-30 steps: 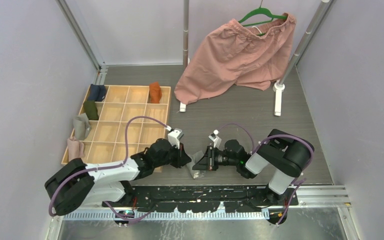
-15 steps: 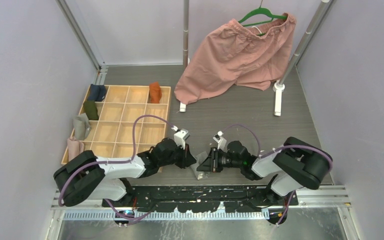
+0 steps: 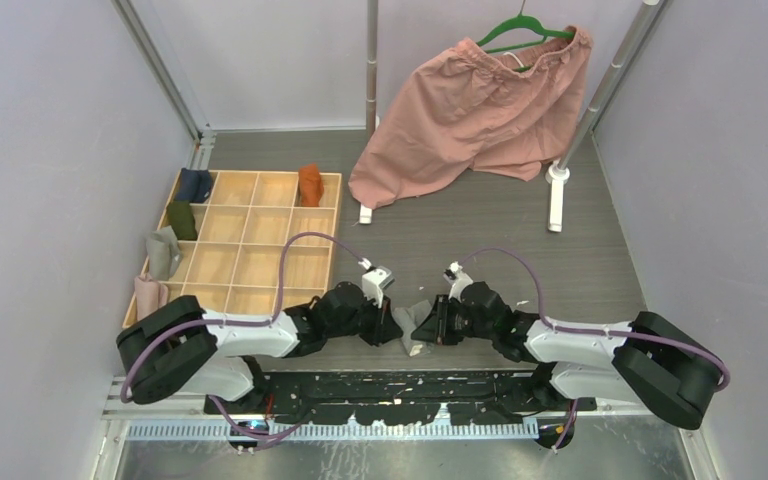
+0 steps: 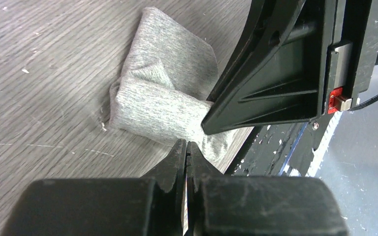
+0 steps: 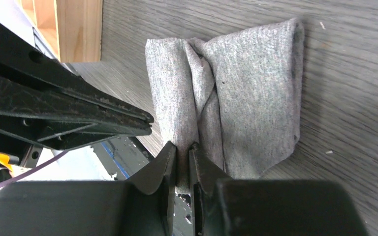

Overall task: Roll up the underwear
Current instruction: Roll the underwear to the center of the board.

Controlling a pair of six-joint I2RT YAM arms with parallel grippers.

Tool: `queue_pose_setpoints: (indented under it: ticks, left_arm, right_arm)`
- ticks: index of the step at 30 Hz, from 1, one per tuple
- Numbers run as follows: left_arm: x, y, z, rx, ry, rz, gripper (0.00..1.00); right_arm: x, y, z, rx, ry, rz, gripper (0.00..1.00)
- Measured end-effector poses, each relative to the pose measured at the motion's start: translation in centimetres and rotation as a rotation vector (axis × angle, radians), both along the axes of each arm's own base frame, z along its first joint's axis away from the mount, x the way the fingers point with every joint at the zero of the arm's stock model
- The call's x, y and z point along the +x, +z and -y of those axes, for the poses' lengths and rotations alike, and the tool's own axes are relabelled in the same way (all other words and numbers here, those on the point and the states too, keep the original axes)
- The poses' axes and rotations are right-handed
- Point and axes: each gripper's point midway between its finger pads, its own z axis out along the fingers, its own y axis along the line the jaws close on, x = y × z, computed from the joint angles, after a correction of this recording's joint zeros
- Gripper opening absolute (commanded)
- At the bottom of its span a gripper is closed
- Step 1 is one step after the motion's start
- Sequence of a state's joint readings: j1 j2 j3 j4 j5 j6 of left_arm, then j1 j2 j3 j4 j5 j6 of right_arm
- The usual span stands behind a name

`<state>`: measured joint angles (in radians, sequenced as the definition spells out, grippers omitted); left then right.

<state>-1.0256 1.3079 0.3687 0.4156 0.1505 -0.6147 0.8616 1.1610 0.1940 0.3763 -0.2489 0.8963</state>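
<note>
Two robot arms meet over the grey underwear [image 3: 412,326] at the near edge of the bench [image 3: 520,240], the garment lying crumpled and partly folded between them. The right gripper [image 5: 182,150] has its jaws drawn almost together on a raised fold of the grey cloth, which shows pinched between the two fingers in the right wrist view. The left gripper [image 4: 186,147] comes in from the opposite side with its jaws fully closed. Its tips sit at the near hem of the cloth, and no cloth shows between them.

The garment lies straight ahead of both sets of jaws, so neither arm is clearly nearer, but only the right one has a hold. Seen from the right wrist, the creases and the long axis run straight away from the right jaws, past the side of the left jaws. Rolling likely turns on that line: a roll would probably have to travel along it, with the left jaws pinning or tucking the far end.

The rust-orange underwear [image 3: 309,185] stands in a back compartment of the wooden tray [image 3: 336,222], well apart from both arms. Other small bundles sit along the tray's left side. The pink shorts [image 3: 470,110] hang on a hanger at the back of the bench.
</note>
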Motion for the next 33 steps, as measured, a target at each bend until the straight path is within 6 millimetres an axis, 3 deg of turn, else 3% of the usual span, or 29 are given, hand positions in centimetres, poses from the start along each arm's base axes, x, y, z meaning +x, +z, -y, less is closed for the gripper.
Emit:
queue_pose_setpoints:
  ticks: [10,15,20,26,33]
  left_arm:
    - [0.4,-0.5,1.2,0.001,0.005,0.008,0.01]
    - [1.1,0.3,2.1,-0.019,0.013,0.023,0.01]
    - [1.7,1.0,3.0,-0.038,0.015,0.038,0.01]
    - [1.9,-0.8,3.6,-0.014,0.012,0.021,0.01]
    - [1.7,-1.0,5.0,-0.050,-0.011,0.029,0.01]
  right_arm:
    - [0.4,-0.2,1.0,-0.032,-0.077,-0.023,0.08]
    - [0.6,-0.3,1.5,-0.046,-0.114,-0.034,0.12]
    - [0.7,-0.4,1.8,-0.057,-0.136,-0.042,0.23]
    - [0.7,-0.5,2.3,-0.086,-0.151,-0.048,0.31]
    - [0.4,-0.7,3.7,-0.175,-0.150,-0.047,0.47]
